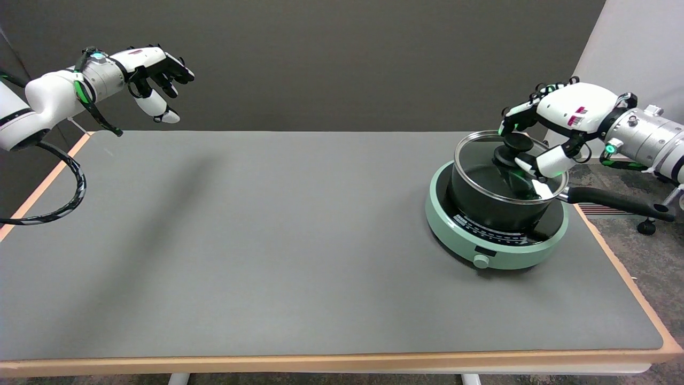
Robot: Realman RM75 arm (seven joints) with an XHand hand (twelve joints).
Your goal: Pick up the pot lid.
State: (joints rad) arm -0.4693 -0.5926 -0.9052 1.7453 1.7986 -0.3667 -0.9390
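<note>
Far left of the cooker, above the table's far left corner, the left hand [152,69] hangs in the air with its fingers loosely spread and nothing in them; a black cable [59,206] loops down from its arm. The grey table [267,240], edged in pale wood, runs across the view towards the cooker.

The round green cooker [494,251] sits on the table near its right edge, with a knob on its near rim. A black pot [491,206] stands on top of the cooker; its long black handle [614,202] points right, past the table's edge. The glass lid [481,160], rimmed in metal, is on top of the pot, directly above the cooker, and lies flat on the pot's rim.

The right hand [550,128] reaches in from the right of the cooker, over the pot. Its fingers and thumb are open around the lid's black knob [513,147], not yet gripping it.
</note>
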